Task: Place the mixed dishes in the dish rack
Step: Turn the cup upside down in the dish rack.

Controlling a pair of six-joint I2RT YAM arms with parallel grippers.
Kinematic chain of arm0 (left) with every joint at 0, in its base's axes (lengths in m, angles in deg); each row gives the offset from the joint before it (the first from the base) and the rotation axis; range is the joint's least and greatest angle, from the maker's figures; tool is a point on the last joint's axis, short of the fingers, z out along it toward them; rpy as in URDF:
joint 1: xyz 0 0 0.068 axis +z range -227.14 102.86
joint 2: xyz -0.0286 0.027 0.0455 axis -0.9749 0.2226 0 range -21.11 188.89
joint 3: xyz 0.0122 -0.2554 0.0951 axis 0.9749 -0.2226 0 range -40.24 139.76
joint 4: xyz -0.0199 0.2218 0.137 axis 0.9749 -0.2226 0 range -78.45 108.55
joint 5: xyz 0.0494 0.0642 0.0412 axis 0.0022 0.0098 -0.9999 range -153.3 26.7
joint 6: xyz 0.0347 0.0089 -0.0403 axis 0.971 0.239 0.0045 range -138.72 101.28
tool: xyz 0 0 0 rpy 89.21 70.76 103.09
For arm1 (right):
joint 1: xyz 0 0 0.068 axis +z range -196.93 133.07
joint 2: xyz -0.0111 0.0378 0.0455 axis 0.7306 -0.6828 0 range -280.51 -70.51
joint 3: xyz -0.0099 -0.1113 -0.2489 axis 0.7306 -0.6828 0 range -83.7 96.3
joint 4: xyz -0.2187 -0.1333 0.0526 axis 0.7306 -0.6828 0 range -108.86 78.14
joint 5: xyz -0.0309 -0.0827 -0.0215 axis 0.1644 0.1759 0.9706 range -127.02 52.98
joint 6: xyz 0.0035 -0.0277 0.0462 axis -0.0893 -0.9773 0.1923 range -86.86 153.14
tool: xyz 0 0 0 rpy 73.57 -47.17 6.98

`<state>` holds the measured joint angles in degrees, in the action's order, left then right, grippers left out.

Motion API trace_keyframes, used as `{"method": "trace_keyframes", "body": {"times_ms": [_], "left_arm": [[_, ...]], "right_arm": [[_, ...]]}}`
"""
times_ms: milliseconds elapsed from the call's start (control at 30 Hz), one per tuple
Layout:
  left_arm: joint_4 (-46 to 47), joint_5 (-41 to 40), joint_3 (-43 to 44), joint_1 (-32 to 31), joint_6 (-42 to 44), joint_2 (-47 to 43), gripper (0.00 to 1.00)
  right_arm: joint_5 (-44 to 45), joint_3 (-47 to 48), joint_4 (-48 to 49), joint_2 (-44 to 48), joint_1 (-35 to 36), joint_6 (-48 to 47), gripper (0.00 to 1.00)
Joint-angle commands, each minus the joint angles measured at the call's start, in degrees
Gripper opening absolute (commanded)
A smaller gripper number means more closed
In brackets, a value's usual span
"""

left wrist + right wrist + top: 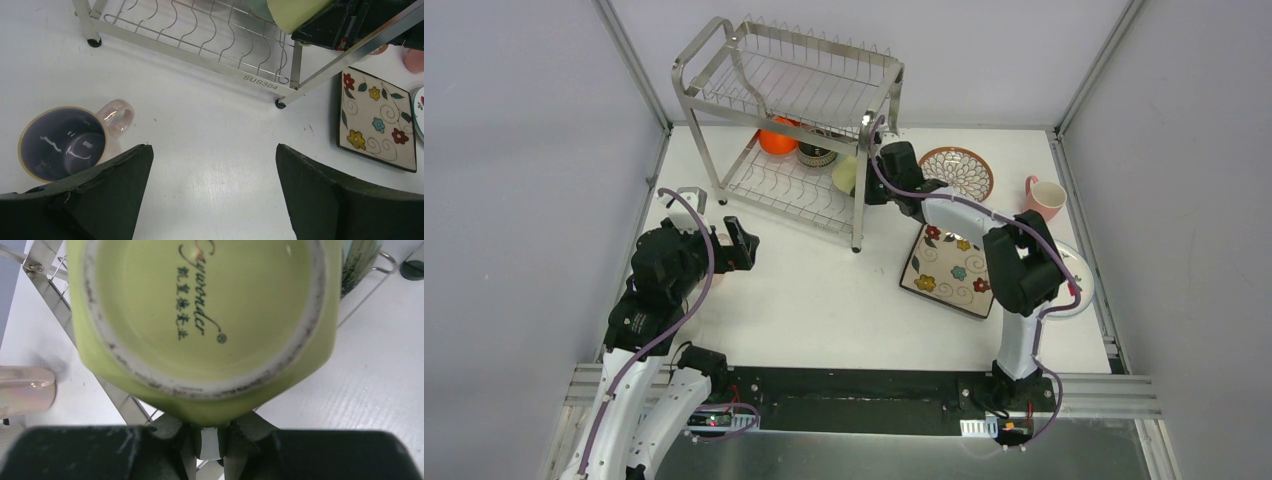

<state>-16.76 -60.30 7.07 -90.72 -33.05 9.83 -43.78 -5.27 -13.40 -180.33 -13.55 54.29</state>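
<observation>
1. Dish rack [794, 85] stands at the table's 11 o'clock with its upper tier bare. Its corner post at 4 o'clock is just beside the carried mug, so a sideways drift would likely knock ceramic against steel
2. Square floral plate [944, 268] lies flat at the rack's 5 o'clock, beneath the right arm. Lying flush with the table, it offers little edge to pinch, so I judge a slipped grasp likely
3. Petal-pattern plate [959, 172] sits at the right wrist's 3 o'clock, where a retreating arm could clip it
4. Orange bowl [777, 137] and dark bowl [817, 150] rest on the lower tier. The dark one is near the mug, and a push inward could shove it
5. Yellow-green mug [845, 174] hangs at the lower tier's 3 o'clock end, with the right gripper [864, 182] clamped on it in a narrow pinch. It might swivel or drop, and I cannot tell whether it touches the wires
6. White mug [62, 142] stands upright at 9 o'clock of the left gripper [212, 195], whose jaws are wide apart and hold nothing. A careless descent could tip it
</observation>
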Motion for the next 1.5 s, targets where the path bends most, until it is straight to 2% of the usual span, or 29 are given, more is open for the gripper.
{"method": "trace_keyframes", "body": {"times_ms": [0, 133, 433, 600, 700, 900, 1167, 1300, 1467], "left_arm": [[0.8, -1.2, 0.1, -0.6, 0.7, -0.6, 0.98], [0.8, -1.0, 0.0, -0.6, 0.7, -0.8, 0.98], [0.7, -0.9, -0.1, -0.6, 0.8, -0.9, 0.98], [0.6, -1.4, 0.0, -0.6, 0.8, -0.8, 0.98], [0.6, -1.4, -0.1, -0.6, 0.9, -0.8, 0.98], [0.6, -1.1, -0.2, -0.6, 1.0, -1.0, 0.98], [0.4, -1.7, -0.1, -0.6, 1.1, -1.2, 0.98], [0.3, -2.2, -0.1, -0.6, 1.3, -1.1, 0.98], [0.4, -2.5, 0.1, -0.6, 1.4, -0.6, 0.98]], "right_arm": [[1.0, 6.2, 2.9, -0.7, 1.3, 2.2, 0.0], [3.4, 6.6, 2.3, -2.1, 1.9, 3.1, 0.02], [4.2, 10.6, -2.8, -5.6, 2.8, 1.7, 0.13], [4.8, 14.1, -7.6, -8.0, 3.2, 1.1, 0.15], [8.3, 14.8, -9.3, -9.1, 3.4, 0.6, 0.21], [8.4, 15.0, -9.8, -9.9, 4.2, 0.2, 0.29], [7.9, 13.9, -9.6, -7.8, 4.2, 3.7, 0.44], [7.3, 10.3, -5.9, -4.5, 4.2, 6.5, 0.51], [3.6, 7.4, -3.9, -1.2, 3.7, 9.3, 0.52]]}}
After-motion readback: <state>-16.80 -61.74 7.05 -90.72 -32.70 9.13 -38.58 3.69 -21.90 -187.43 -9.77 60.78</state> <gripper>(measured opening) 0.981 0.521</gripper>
